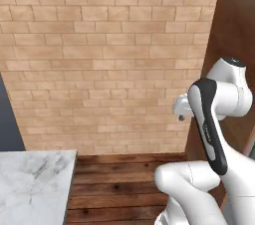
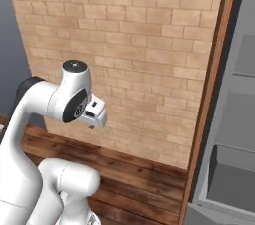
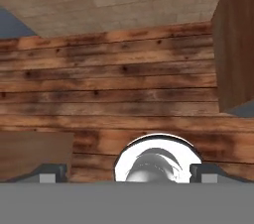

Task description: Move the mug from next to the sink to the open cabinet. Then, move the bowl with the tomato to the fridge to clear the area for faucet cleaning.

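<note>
Arm: folded upright before the brick wall (image 1: 99, 59), hand aimed down at the plank floor (image 3: 124, 79).
Pincer (image 3: 128, 174): jaws wide, empty.
Fridge (image 2: 234, 134): right of wall, open.
Worktop (image 1: 30, 184): marble, left of wall.

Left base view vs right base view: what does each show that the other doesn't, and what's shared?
Left base alone: a corner of the white marble countertop at lower left. Right base alone: the fridge standing open at the right, grey shelf rails inside. Shared: the brick wall, the wooden plank floor, the dark wood panel at right, and the white arm.
</note>
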You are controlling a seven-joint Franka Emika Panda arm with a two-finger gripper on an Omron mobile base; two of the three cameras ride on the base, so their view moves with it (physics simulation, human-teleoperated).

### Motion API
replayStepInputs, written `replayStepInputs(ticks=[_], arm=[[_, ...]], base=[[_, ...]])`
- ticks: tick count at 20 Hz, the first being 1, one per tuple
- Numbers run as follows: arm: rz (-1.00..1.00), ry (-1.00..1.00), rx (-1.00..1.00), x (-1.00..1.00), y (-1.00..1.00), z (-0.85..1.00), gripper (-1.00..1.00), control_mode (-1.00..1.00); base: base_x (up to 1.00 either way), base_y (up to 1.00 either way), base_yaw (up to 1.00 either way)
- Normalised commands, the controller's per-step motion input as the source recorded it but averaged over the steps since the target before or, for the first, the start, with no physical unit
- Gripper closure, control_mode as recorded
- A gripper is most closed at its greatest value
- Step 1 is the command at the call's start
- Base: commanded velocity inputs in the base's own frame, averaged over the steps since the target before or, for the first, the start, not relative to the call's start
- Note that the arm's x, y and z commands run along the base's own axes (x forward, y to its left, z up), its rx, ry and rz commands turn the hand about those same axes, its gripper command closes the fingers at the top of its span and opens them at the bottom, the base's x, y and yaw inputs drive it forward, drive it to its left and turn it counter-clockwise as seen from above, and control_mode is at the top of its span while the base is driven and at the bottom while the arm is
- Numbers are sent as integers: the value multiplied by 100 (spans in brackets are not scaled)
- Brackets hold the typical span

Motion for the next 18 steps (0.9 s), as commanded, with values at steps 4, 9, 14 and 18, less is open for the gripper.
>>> replayStepInputs(ticks=[4, 9, 14, 18], arm=[[0, 0, 0, 0, 0, 0, -100, 100], [0, 0, 0, 0, 0, 0, -100, 100], [0, 0, 0, 0, 0, 0, -100, 100], [0, 0, 0, 0, 0, 0, -100, 100]], base=[[69, 47, 40], [100, 0, 18], [100, 0, 1], [100, 25, 20]])
